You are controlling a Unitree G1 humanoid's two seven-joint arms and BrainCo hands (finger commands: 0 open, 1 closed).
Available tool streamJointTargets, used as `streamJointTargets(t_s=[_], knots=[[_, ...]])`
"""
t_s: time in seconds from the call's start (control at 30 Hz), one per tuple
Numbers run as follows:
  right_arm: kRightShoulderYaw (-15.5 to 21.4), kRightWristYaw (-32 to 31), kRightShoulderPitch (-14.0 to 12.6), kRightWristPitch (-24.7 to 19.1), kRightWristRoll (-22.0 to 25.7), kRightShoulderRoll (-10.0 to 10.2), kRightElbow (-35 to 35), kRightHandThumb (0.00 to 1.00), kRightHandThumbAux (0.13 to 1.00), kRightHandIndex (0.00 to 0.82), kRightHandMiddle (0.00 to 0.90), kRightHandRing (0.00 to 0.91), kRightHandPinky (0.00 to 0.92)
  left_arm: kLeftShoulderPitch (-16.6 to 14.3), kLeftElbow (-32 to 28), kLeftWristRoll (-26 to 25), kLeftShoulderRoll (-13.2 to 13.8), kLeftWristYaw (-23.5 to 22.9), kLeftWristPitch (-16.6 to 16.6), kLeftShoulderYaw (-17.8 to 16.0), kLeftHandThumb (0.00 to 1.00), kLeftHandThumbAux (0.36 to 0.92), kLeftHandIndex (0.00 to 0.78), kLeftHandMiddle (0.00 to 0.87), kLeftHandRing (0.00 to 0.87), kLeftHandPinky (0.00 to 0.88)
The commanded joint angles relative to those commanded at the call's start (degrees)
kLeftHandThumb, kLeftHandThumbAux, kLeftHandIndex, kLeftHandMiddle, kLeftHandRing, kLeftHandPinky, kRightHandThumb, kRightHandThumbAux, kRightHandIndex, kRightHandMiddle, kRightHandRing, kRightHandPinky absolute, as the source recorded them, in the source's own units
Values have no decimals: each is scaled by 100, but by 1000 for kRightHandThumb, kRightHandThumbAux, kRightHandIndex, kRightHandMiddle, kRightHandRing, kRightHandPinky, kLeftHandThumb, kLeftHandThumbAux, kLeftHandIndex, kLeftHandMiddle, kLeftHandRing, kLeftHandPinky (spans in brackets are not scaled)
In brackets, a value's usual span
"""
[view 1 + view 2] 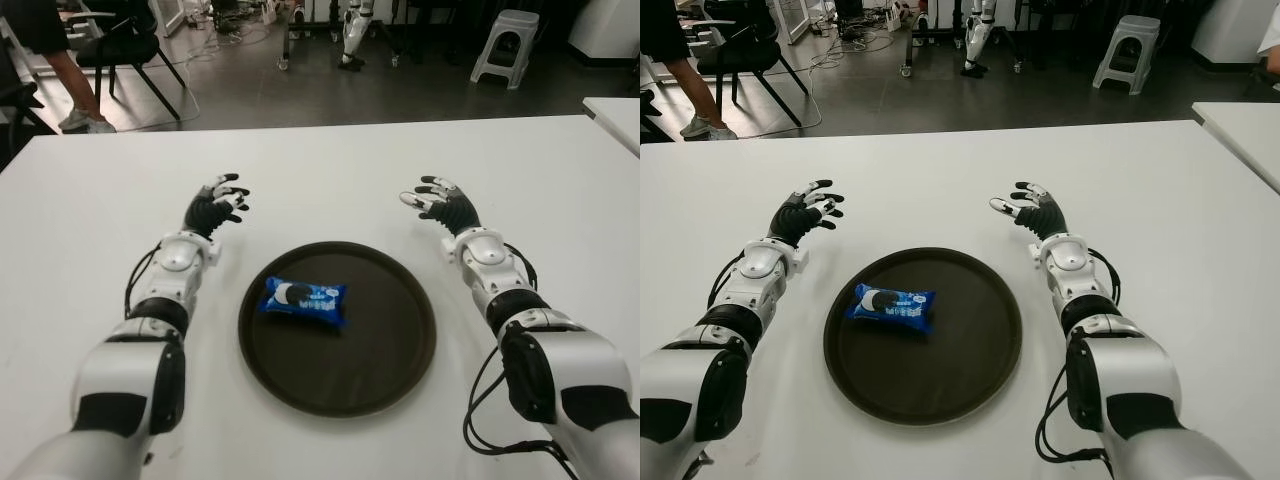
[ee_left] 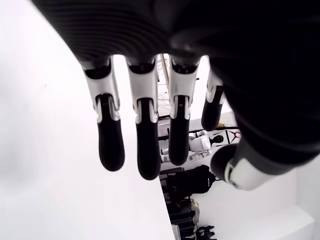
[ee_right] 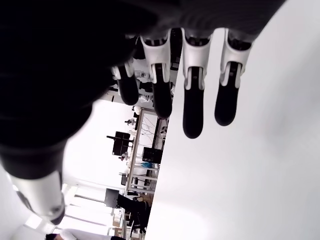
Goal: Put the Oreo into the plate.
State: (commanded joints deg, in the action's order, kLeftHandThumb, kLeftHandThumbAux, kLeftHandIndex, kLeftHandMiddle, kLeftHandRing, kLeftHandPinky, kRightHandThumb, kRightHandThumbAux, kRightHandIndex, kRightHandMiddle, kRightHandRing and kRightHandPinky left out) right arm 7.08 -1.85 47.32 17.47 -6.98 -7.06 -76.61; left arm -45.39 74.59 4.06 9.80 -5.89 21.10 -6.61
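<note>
Eye view: blue Oreo pack [image 1: 304, 299] in plate [image 1: 395, 375].

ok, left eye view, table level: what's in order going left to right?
Left hand, open → blue Oreo packet lying in the round dark brown plate → right hand, open. All over the white table.

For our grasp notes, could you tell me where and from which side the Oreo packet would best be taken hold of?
Probably from above, pinching across its short width near the middle: the Oreo packet lies flat in the plate, long axis across the robot's view. The open left hand is slightly closer than the right hand.
</note>
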Motion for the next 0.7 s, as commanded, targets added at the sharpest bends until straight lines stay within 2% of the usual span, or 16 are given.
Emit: streamJointTargets(t_s=[0.47, 0.7], knots=[[-163, 241, 12, 72, -196, -55, -8, 55, 629, 198, 304, 315, 330, -26, 18, 2, -9, 39, 5, 5, 223, 646, 188, 327, 393, 463], [-235, 348, 13, 66, -246, -75, -15, 58, 632, 214, 318, 331, 343, -19, 11, 29, -11, 76, 29, 34, 221, 636, 184, 326, 387, 444]])
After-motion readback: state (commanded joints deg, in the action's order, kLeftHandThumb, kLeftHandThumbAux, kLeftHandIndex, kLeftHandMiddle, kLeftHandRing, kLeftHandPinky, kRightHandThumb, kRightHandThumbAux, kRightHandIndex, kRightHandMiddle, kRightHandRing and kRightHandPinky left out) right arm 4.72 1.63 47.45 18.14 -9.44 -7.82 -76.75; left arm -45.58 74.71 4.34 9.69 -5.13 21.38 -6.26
